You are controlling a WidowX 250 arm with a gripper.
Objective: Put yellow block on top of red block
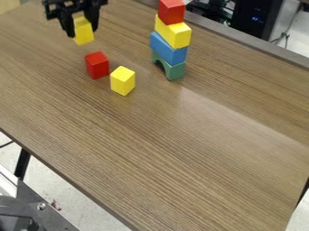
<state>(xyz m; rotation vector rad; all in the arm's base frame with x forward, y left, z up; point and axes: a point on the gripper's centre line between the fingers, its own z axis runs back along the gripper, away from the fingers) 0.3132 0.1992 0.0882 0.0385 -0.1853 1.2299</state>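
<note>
Black gripper, held block plain yellow; loose red block and loose yellow block, both solid colour; stack from where I stand, top down: red cube, yellow slab, blue slab, dull green arch; tabletop brown, fine streaky wood grain; floor off-white

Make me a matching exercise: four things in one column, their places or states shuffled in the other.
1. End effector
2. Green arch
3. Blue block
4. Unstacked red block

A. On the table, beside the unstacked yellow block
B. Between the green arch and the stacked yellow block
C. Gripping the held yellow block
D. At the very bottom of the stack

Pairs: 1-C, 2-D, 3-B, 4-A
</note>
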